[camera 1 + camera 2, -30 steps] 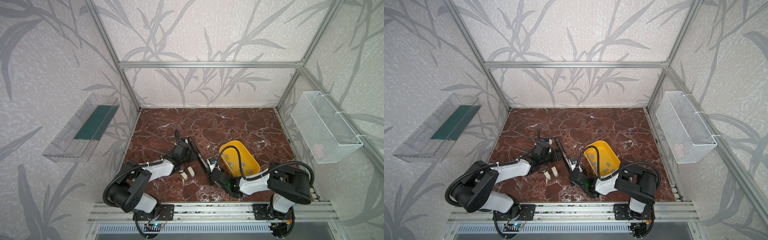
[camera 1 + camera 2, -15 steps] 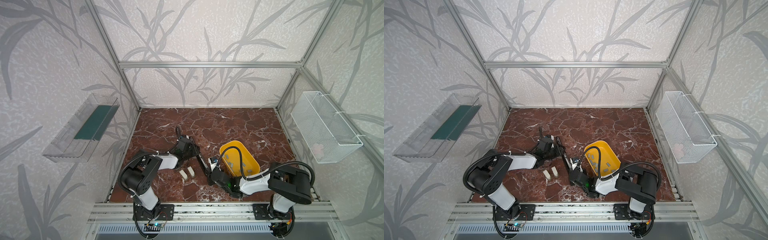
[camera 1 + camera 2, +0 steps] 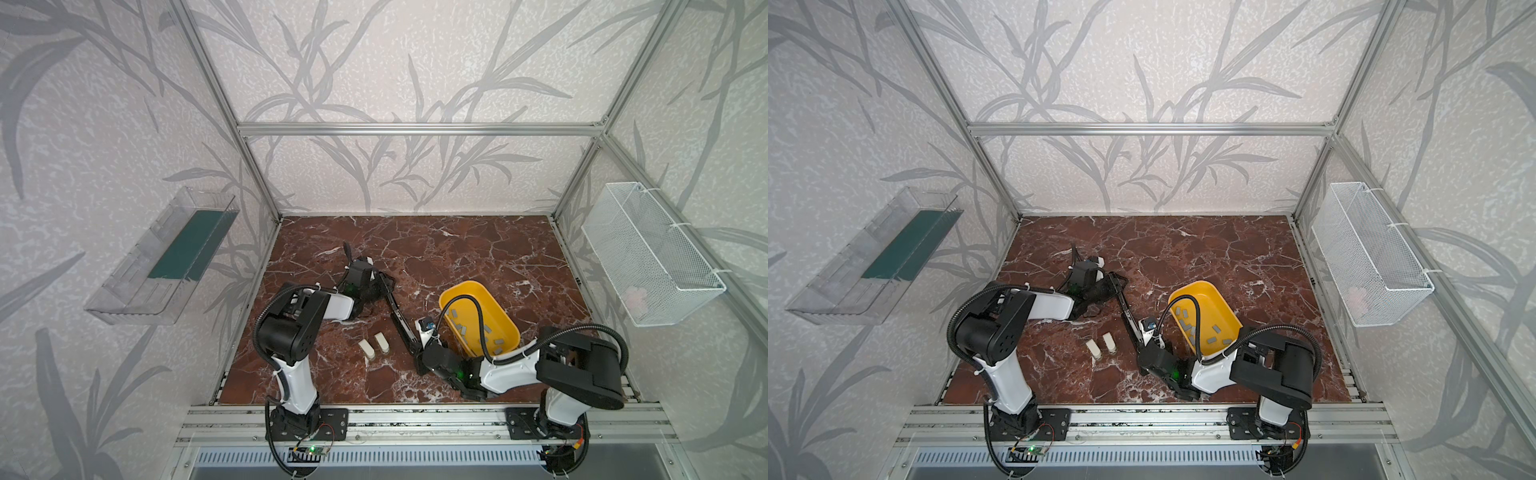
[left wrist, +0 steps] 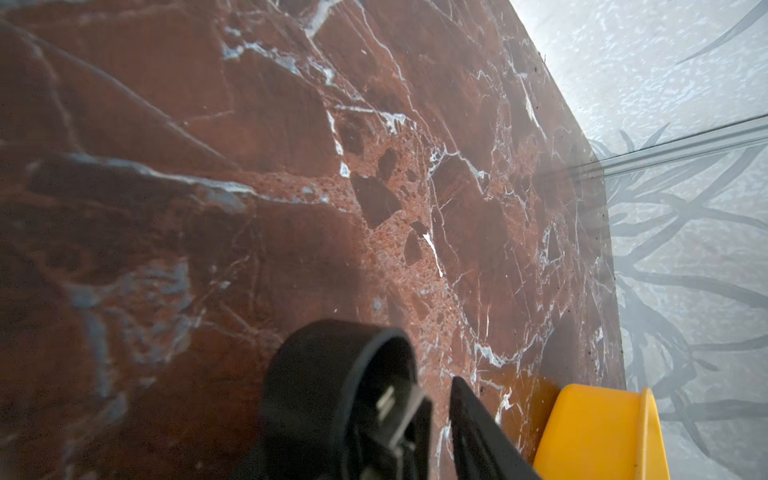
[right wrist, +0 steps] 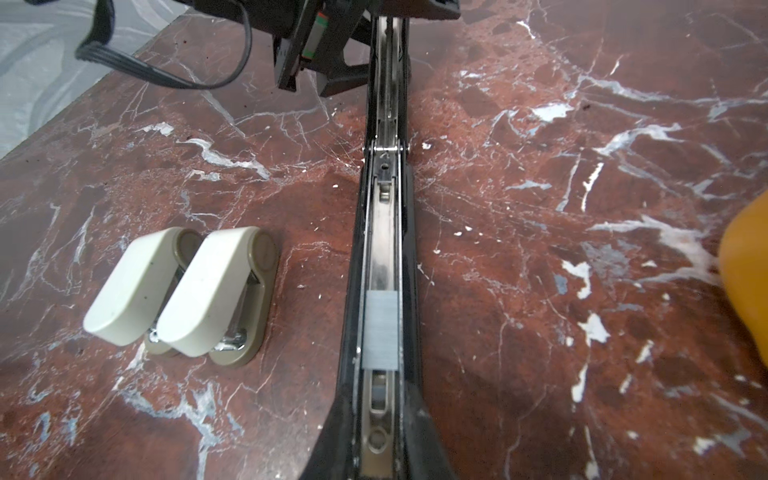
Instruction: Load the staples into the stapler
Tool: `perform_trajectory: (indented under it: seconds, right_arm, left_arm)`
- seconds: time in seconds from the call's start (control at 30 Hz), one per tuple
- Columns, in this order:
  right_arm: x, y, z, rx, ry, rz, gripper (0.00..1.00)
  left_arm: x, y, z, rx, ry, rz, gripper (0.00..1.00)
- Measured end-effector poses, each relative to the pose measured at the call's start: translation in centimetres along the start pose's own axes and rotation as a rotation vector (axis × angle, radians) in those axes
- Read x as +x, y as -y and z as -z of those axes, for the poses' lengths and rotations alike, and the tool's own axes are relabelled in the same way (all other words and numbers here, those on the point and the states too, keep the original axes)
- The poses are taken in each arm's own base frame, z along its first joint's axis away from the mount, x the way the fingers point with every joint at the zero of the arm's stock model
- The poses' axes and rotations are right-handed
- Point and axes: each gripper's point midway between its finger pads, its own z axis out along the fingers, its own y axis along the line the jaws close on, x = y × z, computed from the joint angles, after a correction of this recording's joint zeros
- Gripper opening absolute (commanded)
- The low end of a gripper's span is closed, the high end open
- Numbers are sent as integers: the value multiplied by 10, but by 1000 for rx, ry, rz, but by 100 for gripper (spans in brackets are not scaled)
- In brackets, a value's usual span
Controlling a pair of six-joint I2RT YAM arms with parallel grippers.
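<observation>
Stapler point(image 3: 401, 322) stays put; left claw point(image 3: 381, 285) has shifted toward its far end.

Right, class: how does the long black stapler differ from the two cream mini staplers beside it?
The black stapler is long and dark; the cream mini staplers are short and pale. The black stapler lies opened out flat, a grey staple strip in its channel; the cream mini staplers are closed. All lie on the marble table.
</observation>
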Motion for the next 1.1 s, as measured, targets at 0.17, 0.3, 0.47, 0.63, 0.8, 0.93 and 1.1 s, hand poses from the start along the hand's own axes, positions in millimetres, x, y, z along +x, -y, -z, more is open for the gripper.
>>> perform_trajectory:
  seconds: [0.17, 0.3, 0.47, 0.63, 0.8, 0.93, 1.1]
  right_arm:
    - [0, 0, 1, -8, 11, 15, 0]
    - [1, 0, 0, -9, 13, 27, 0]
    - [0, -3, -3, -19, 29, 27, 0]
    - [0, -3, -4, -21, 32, 30, 0]
    - [0, -5, -3, -30, 36, 41, 0]
    - [3, -8, -1, -38, 32, 51, 0]
    - [7, -9, 0, -49, 25, 58, 0]
  left_arm:
    - [-4, 13, 13, 34, 12, -74, 51]
    - [-7, 33, 28, 113, 39, -149, 48]
    - [-1, 53, 36, 193, 44, -241, 43]
    - [14, 56, 44, 233, 49, -311, 44]
    - [25, 65, 64, 235, 104, -453, 46]
    - [39, 76, 79, 219, 158, -603, 46]
    - [55, 80, 87, 204, 186, -732, 48]
